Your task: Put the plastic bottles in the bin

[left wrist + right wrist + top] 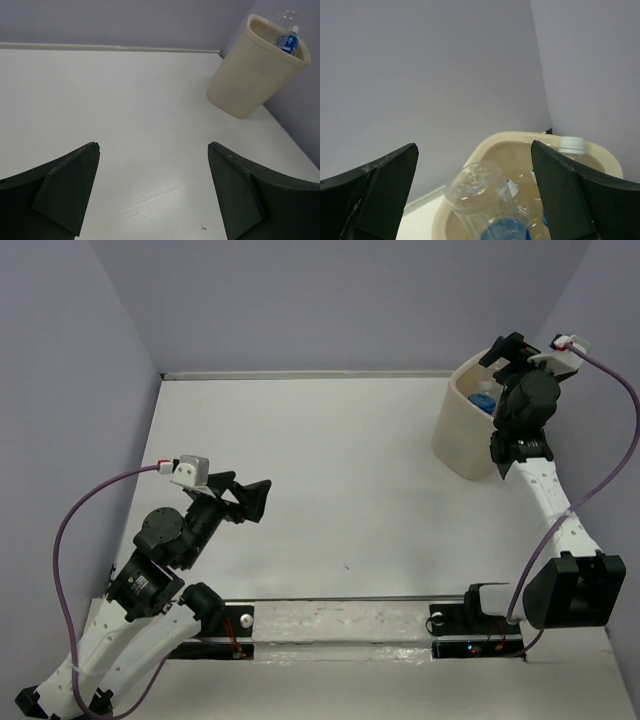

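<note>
The beige bin [462, 430] stands at the far right of the table, by the wall. Several clear plastic bottles lie inside it; a blue label [484, 400] shows from above. My right gripper [503, 358] hovers over the bin, open and empty. In the right wrist view [474, 146] one bottle [482, 192] leans base-up inside the bin rim [520, 136], below the open jaws, beside a white-capped bottle [571, 145]. My left gripper [258, 498] is open and empty above the table's left half. The left wrist view [154, 145] shows the bin [247, 85] and a blue-labelled bottle [289, 42] in it.
Lilac walls close in the white table [330, 470] on the left, back and right. The bin sits close to the back right corner. A metal rail [340, 625] runs along the near edge between the arm bases.
</note>
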You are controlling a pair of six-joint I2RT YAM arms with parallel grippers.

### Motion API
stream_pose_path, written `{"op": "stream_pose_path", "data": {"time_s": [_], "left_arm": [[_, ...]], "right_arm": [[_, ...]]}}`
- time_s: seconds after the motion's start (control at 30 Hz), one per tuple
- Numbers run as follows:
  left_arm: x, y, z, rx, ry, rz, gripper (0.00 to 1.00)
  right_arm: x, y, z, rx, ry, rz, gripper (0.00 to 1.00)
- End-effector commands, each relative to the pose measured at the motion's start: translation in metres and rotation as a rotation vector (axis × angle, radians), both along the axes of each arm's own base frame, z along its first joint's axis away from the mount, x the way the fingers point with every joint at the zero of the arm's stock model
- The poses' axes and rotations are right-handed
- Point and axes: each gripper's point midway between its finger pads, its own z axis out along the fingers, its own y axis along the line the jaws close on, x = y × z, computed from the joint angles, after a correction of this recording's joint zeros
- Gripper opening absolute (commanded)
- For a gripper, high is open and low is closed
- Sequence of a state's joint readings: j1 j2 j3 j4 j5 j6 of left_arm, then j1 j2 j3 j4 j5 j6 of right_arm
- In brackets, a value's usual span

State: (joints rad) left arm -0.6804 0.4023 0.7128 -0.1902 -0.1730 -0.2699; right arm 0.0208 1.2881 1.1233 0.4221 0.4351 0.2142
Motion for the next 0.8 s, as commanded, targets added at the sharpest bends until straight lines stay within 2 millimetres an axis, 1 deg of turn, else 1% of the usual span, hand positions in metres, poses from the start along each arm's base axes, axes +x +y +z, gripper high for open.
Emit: {"op": "stream_pose_path", "data": {"time_s": [0.0, 0.03, 0.07, 0.1, 0.13, 0.17, 0.27, 0.3, 0.37, 0.4, 0.43, 0.5, 0.53, 0.57, 0.6, 0.63, 0.67, 0.7, 0.73, 0.77], "left_arm": [[0.005, 0.006, 0.012, -0.023, -0.043, 0.035, 0.99], [0.005, 0.007, 0.012, -0.025, -0.043, 0.038, 0.99], [0.005, 0.008, 0.013, -0.026, -0.044, 0.043, 0.99], [0.005, 0.008, 0.014, -0.032, -0.049, 0.044, 0.99], [0.005, 0.009, 0.015, -0.034, -0.051, 0.046, 0.99], [0.004, 0.009, 0.016, -0.036, -0.055, 0.047, 0.99], [0.004, 0.011, 0.019, -0.04, -0.064, 0.052, 0.99], [0.003, 0.014, 0.021, -0.046, -0.073, 0.058, 0.99], [0.003, 0.019, 0.024, -0.053, -0.086, 0.08, 0.99], [0.003, 0.023, 0.026, -0.061, -0.095, 0.098, 0.99], [0.0, 0.027, 0.03, -0.075, -0.111, 0.108, 0.99], [0.0, 0.033, 0.031, -0.083, -0.124, 0.137, 0.99], [-0.002, 0.037, 0.036, -0.099, -0.146, 0.144, 0.99], [-0.002, 0.038, 0.034, -0.099, -0.149, 0.148, 0.99], [-0.003, 0.04, 0.037, -0.109, -0.164, 0.153, 0.99], [-0.005, 0.041, 0.037, -0.116, -0.172, 0.153, 0.99], [-0.005, 0.042, 0.039, -0.121, -0.182, 0.155, 0.99], [-0.005, 0.042, 0.041, -0.124, -0.194, 0.153, 0.99], [-0.004, 0.042, 0.039, -0.122, -0.192, 0.155, 0.99], [-0.003, 0.042, 0.037, -0.116, -0.186, 0.157, 0.99]], "right_arm": [[-0.015, 0.019, 0.038, 0.042, -0.033, 0.119, 1.0], [-0.027, 0.023, 0.05, 0.053, -0.063, 0.143, 1.0], [-0.031, 0.034, 0.044, 0.066, -0.041, 0.184, 1.0], [-0.037, 0.05, 0.046, 0.102, -0.05, 0.262, 0.99], [-0.044, 0.058, 0.044, 0.123, -0.051, 0.309, 0.97], [-0.061, 0.085, 0.041, 0.159, -0.061, 0.439, 1.0], [-0.089, 0.122, 0.03, 0.201, -0.057, 0.62, 1.0], [-0.108, 0.142, 0.02, 0.221, -0.044, 0.731, 1.0], [-0.13, 0.164, 0.011, 0.234, -0.035, 0.855, 1.0], [-0.161, 0.182, 0.021, 0.184, -0.088, 0.995, 1.0], [-0.171, 0.19, 0.006, 0.182, -0.071, 1.054, 1.0], [-0.199, 0.2, 0.005, 0.137, -0.096, 1.15, 1.0], [-0.226, 0.202, 0.012, 0.086, -0.139, 1.195, 1.0], [-0.233, 0.202, 0.001, 0.091, -0.114, 1.195, 1.0], [-0.24, 0.2, 0.0, 0.079, -0.121, 1.19, 1.0], [-0.255, 0.195, 0.0, 0.05, -0.151, 1.166, 1.0], [-0.258, 0.192, -0.01, 0.057, -0.125, 1.152, 1.0], [-0.26, 0.187, -0.013, 0.059, -0.128, 1.119, 1.0], [-0.267, 0.183, -0.015, 0.044, -0.143, 1.099, 1.0], [-0.262, 0.182, -0.033, 0.068, -0.097, 1.08, 1.0]]}}
